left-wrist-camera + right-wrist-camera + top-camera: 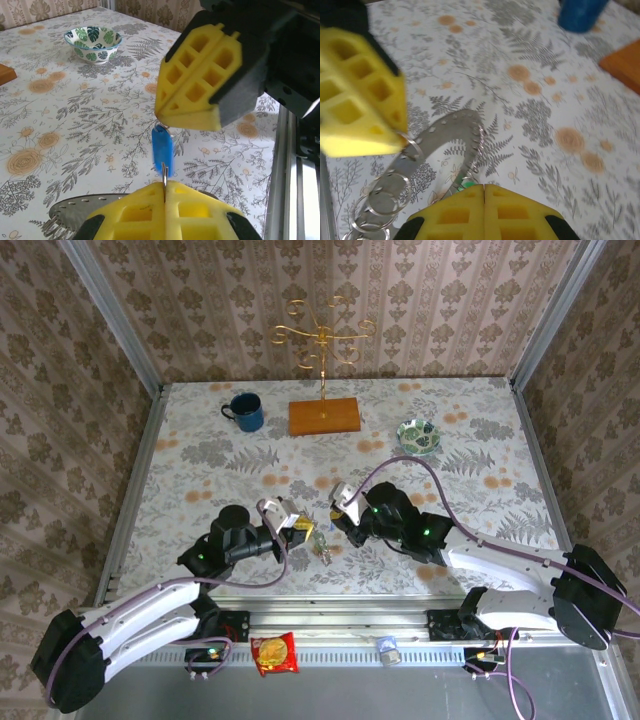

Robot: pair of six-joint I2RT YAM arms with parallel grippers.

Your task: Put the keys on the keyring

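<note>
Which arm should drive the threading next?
Right, probably: the right hand grips the blue key at its top and can steer it; the left hand pinches a thin metal piece below, better held as anchor.

Looks like a robotics lab cell dressed up as a living room, tbh. Damask wallpaper panels point(450, 300) sit between bare aluminium posts point(108, 310). The left arm point(140, 610) and right arm point(510, 560) are bolted to a metal rail point(340, 625) along the near edge of the flowery table point(200, 480).
</note>
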